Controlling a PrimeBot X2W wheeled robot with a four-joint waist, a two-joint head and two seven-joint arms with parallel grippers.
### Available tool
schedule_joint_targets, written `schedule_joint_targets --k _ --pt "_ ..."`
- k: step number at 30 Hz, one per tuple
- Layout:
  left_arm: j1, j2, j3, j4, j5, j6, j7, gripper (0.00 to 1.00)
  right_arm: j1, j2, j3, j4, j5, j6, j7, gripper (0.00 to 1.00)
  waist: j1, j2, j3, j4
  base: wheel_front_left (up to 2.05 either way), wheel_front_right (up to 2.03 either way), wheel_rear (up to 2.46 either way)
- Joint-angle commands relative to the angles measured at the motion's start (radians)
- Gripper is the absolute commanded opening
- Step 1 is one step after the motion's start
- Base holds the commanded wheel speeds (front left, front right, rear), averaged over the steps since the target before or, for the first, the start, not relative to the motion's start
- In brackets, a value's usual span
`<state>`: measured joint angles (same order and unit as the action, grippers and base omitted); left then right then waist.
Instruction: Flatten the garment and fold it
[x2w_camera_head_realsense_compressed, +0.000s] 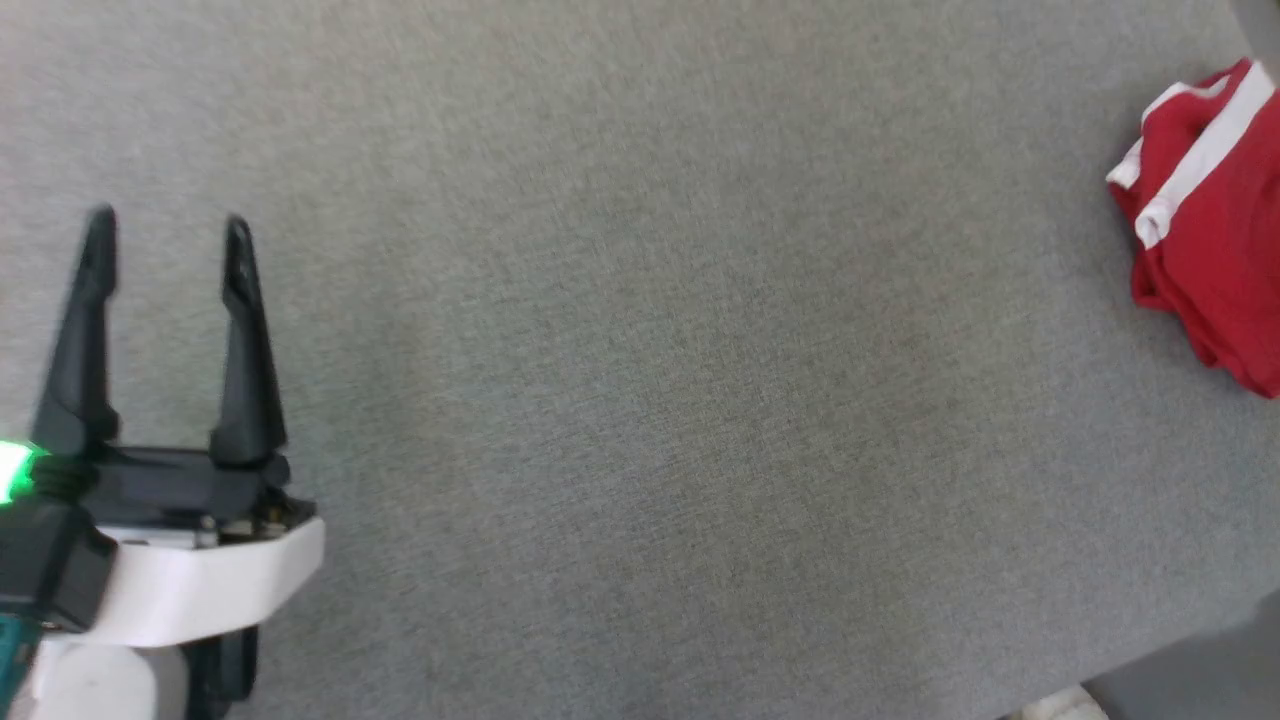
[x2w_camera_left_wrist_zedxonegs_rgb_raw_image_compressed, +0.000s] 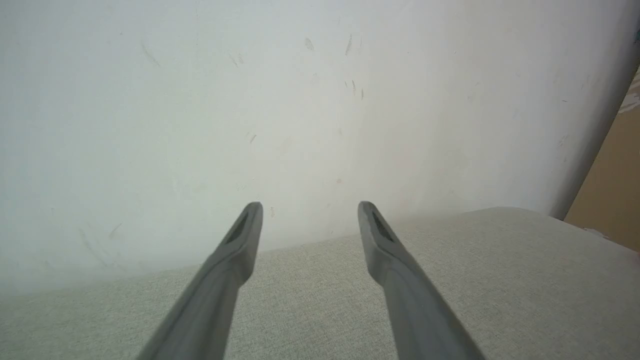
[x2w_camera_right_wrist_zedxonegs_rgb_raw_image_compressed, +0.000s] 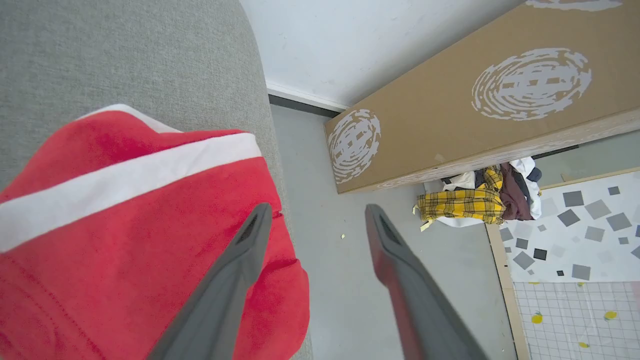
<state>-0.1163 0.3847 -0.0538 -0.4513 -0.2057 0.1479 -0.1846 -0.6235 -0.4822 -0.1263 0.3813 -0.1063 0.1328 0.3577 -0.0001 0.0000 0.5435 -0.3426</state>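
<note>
The garment (x2w_camera_head_realsense_compressed: 1215, 230) is a bunched heap of bright red shorts with white stripes, lying at the far right edge of the grey fabric surface (x2w_camera_head_realsense_compressed: 640, 350). My left gripper (x2w_camera_head_realsense_compressed: 165, 235) is open at the lower left, far from it, with nothing between its fingers. In the right wrist view the garment (x2w_camera_right_wrist_zedxonegs_rgb_raw_image_compressed: 125, 235) lies close under my right gripper (x2w_camera_right_wrist_zedxonegs_rgb_raw_image_compressed: 317, 212), which is open. Its left finger (x2w_camera_right_wrist_zedxonegs_rgb_raw_image_compressed: 240, 260) stands over the red cloth near the surface's edge. Its right finger hangs over the floor beyond that edge, and nothing lies between the two.
A white wall (x2w_camera_left_wrist_zedxonegs_rgb_raw_image_compressed: 300, 100) rises just beyond the surface ahead of the left gripper. Past the surface's right edge is grey floor (x2w_camera_right_wrist_zedxonegs_rgb_raw_image_compressed: 320, 200) with a long cardboard box (x2w_camera_right_wrist_zedxonegs_rgb_raw_image_compressed: 475, 95), a pile of clothes (x2w_camera_right_wrist_zedxonegs_rgb_raw_image_compressed: 475, 200) and patterned mats (x2w_camera_right_wrist_zedxonegs_rgb_raw_image_compressed: 575, 250).
</note>
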Motion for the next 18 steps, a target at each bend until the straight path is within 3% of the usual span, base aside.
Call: schedule_joint_targets --k 1,10,18 --pt "0.019 -0.010 -0.005 0.012 -0.012 0.008 -0.012 1.00 0.015 0.015 -0.017 -0.011 0.002 -0.002 -0.012 1.00 0.0001 0.0000 -0.066 0.031 0.00 0.00 0.00" --pt "0.101 -0.090 -0.017 0.079 -0.067 0.024 -0.058 1.00 0.117 0.069 -0.052 -0.129 0.019 -0.002 -0.090 1.00 0.0001 0.0000 -0.244 0.100 0.00 0.00 0.00" --pt "0.169 -0.128 -0.029 0.135 -0.076 0.025 -0.072 1.00 0.226 0.186 -0.099 -0.273 0.035 -0.002 -0.187 1.00 0.0001 0.0000 -0.367 0.168 0.00 0.00 0.00"
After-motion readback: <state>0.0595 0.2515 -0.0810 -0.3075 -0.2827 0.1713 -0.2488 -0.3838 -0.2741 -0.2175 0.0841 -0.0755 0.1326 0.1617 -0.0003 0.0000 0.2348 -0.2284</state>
